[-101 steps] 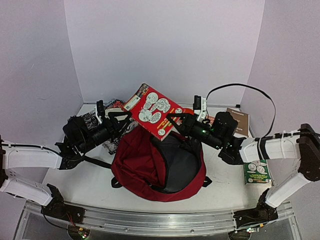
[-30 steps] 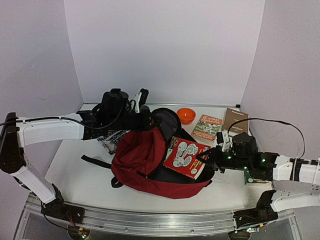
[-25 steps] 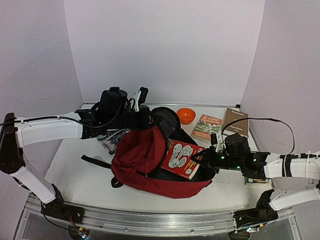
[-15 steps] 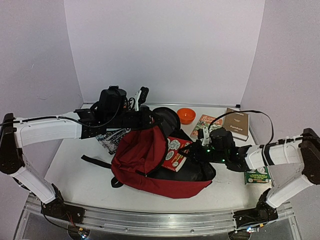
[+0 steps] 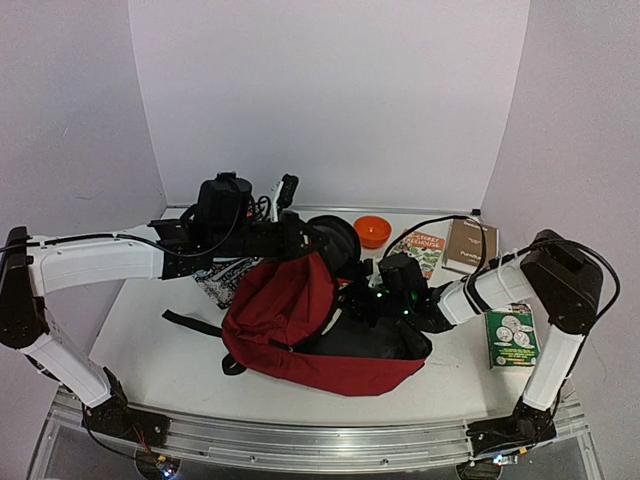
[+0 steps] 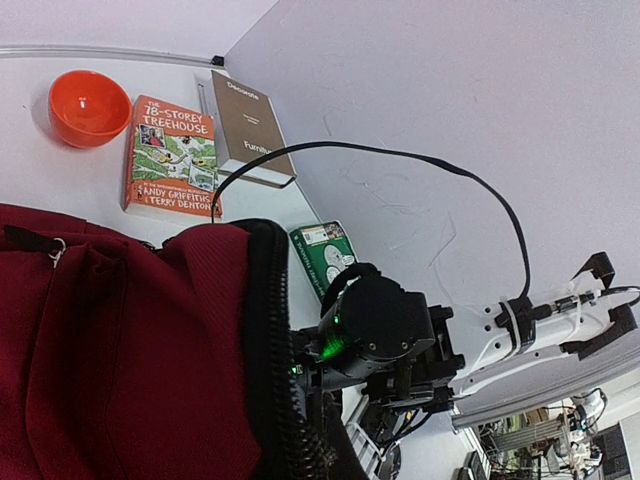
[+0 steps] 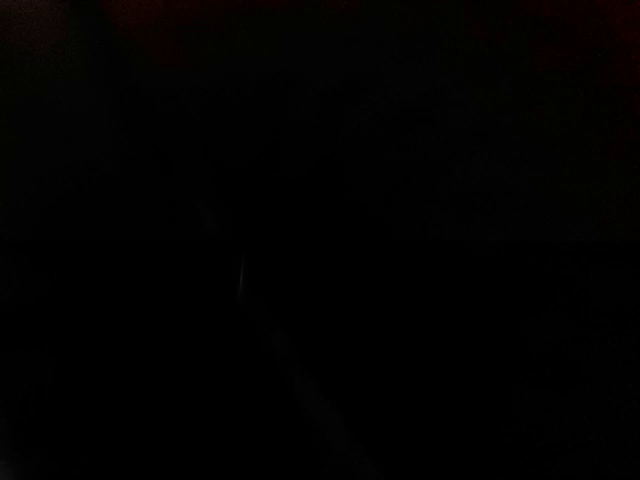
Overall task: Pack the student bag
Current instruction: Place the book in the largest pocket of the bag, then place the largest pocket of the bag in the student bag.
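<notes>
The left gripper (image 5: 298, 240) is pressed together on the raised rim of the large dark red fabric student bag (image 5: 290, 320), holding that edge of the mouth above the rest of the bag. The left wrist camera shows the red cloth and the black zip teeth of this rim close beneath it. The right gripper (image 5: 356, 300) reaches from the right into the bag's open mouth with its fingertips sunk in the dark inside. I cannot tell whether they are spread or pinching anything, and its own wrist camera gives only blackness.

The bag lies in the middle of the white table (image 5: 160, 340), mouth facing right, with a black strap (image 5: 190, 322) trailing from its left side. Under the left arm, just beside the bag, lies a black-and-white patterned flat item (image 5: 222, 282). Behind the bag stands a small orange bowl (image 5: 372, 229). Right of the bowl lies an orange-and-green paperback book (image 5: 422, 247) titled The 78-Storey Treehouse, with a brown hardback book (image 5: 470, 243) just beside it. Nearer the front, right of the bag and apart from it, lies a small green book (image 5: 512, 336) printed with white circles. A black cable (image 5: 440, 222) arcs from the right arm above the books
</notes>
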